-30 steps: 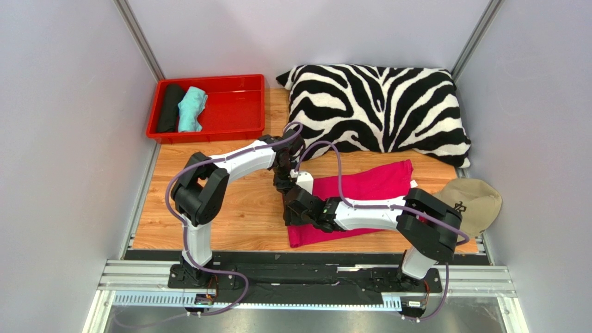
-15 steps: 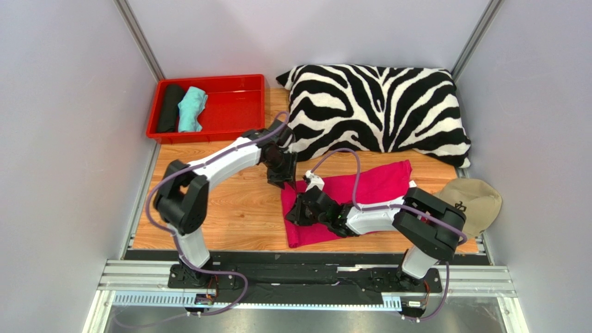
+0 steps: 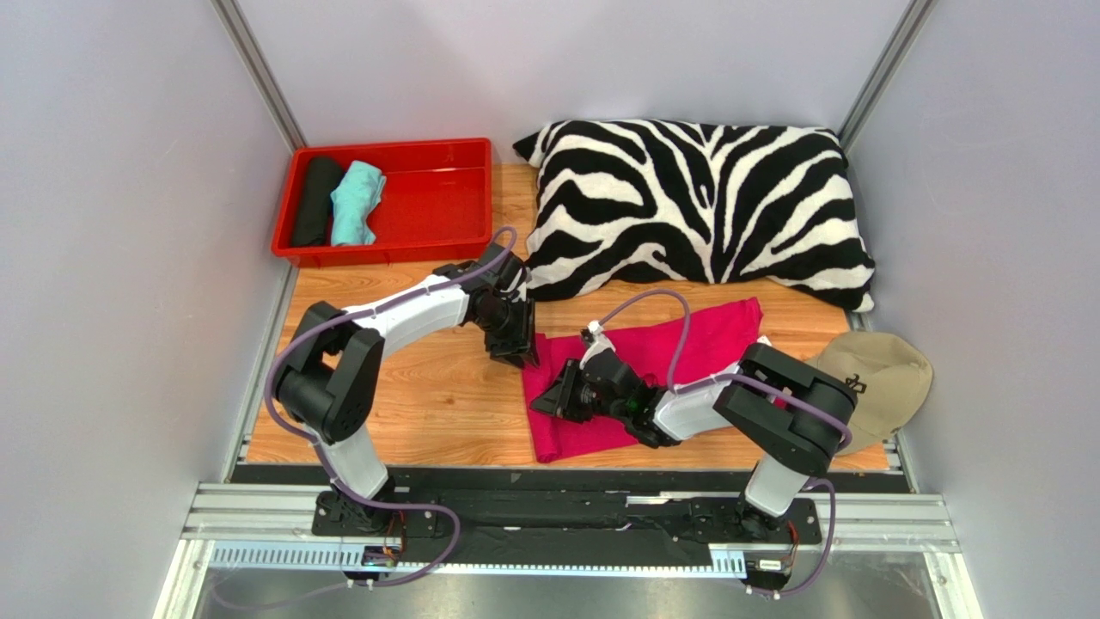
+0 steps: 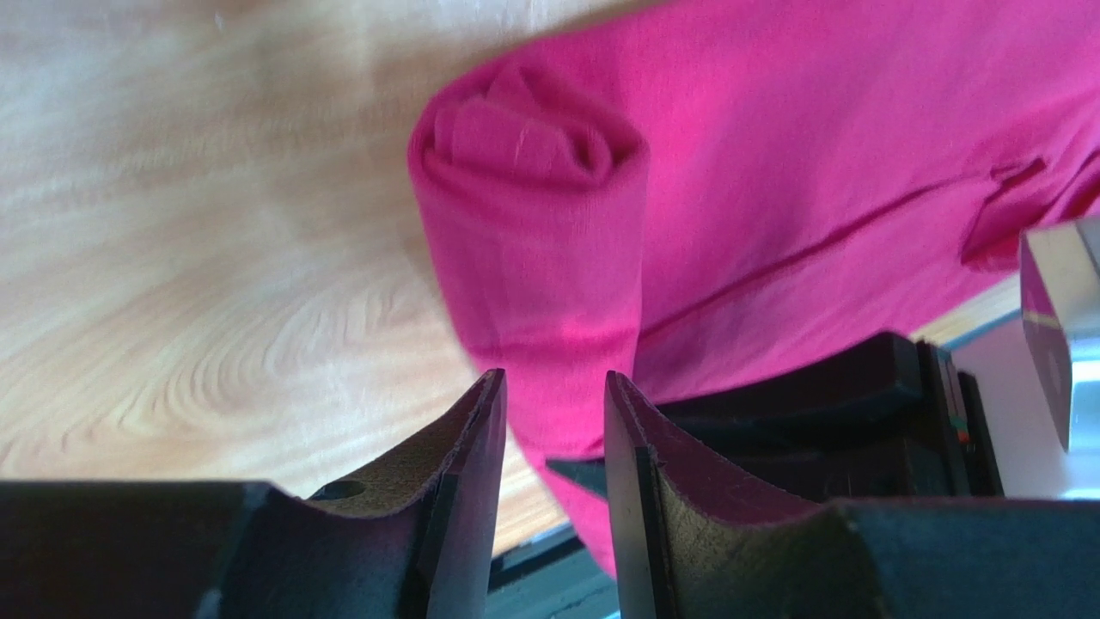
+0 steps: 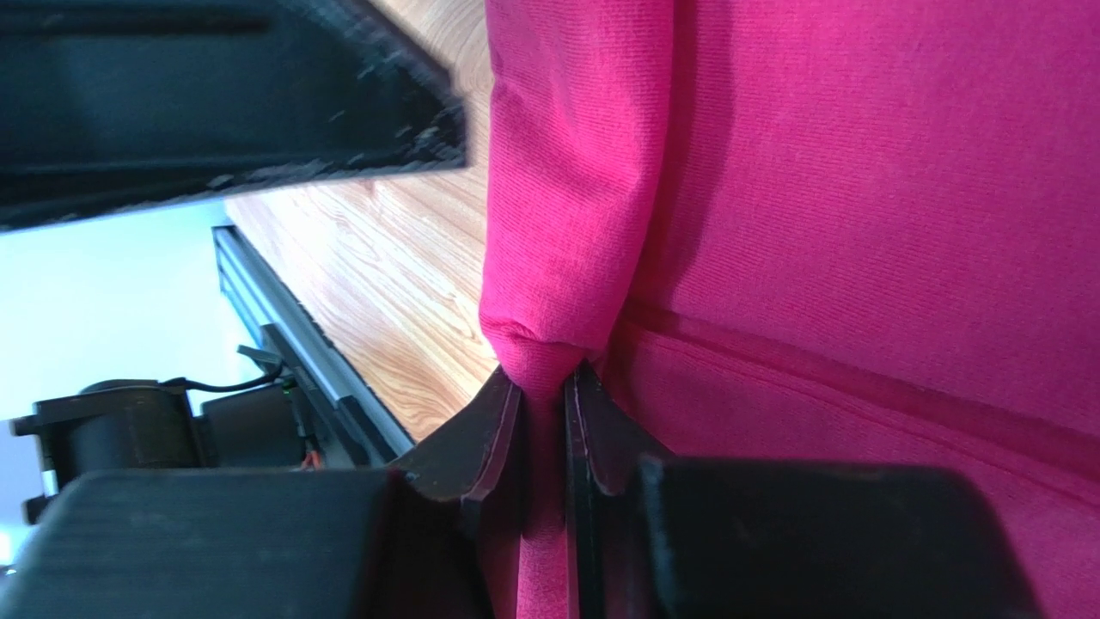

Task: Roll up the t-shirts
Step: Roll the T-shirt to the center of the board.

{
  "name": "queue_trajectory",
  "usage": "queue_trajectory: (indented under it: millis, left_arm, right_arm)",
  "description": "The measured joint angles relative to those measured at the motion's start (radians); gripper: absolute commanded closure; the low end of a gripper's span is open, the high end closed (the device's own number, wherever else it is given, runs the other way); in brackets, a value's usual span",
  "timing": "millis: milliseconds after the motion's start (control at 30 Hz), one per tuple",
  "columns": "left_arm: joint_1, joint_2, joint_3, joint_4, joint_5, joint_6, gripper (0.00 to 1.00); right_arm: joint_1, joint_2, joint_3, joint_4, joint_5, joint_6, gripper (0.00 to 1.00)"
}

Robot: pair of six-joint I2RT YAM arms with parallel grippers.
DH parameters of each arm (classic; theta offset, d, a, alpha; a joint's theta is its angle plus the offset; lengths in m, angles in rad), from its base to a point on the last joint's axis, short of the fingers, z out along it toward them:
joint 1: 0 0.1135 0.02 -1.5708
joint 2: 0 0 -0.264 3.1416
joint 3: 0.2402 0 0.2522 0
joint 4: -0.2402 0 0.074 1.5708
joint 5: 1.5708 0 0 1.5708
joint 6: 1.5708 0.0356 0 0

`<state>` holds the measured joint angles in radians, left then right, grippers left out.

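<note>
The hot-pink t-shirt (image 3: 684, 342) lies on the wooden table, its left edge rolled into a short roll (image 4: 542, 245). My left gripper (image 3: 514, 346) is at the roll's far end, slightly open, with the roll just beyond its fingertips (image 4: 553, 387). My right gripper (image 3: 549, 397) is at the roll's middle, shut on pinched pink cloth (image 5: 545, 381). The roll runs up from its jaws (image 5: 575, 194). A black roll (image 3: 314, 200) and a mint-green roll (image 3: 355, 203) lie in the red tray (image 3: 387, 245).
The zebra-striped pillow (image 3: 704, 200) lies at the back, right behind the shirt. A beige cap (image 3: 885, 374) sits at the right edge. Grey walls close in on both sides. The left arm's fingers show in the right wrist view (image 5: 233, 116).
The left arm's elbow has swung left and its gripper has shifted a little left at the roll's far end. The right gripper has turned and edged forward, still on the cloth.
</note>
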<state>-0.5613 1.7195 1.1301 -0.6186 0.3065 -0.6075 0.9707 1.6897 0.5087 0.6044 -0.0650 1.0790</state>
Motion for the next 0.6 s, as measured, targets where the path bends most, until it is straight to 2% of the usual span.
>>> queue_trajectory:
  millis: [200, 400, 600]
  left_arm:
    - [0.000, 0.059, 0.011, 0.028, -0.035, -0.022, 0.59]
    - [0.000, 0.104, 0.046, 0.003, -0.103, -0.038, 0.57]
    - [-0.001, 0.104, 0.097, -0.025, -0.151, -0.010, 0.41]
  right_arm:
    - [-0.006, 0.011, -0.007, 0.028, -0.016, 0.024, 0.75]
    - [-0.006, -0.008, 0.000, -0.020, -0.011, 0.005, 0.78]
    - [-0.006, -0.024, 0.012, -0.072, -0.007, -0.022, 0.82]
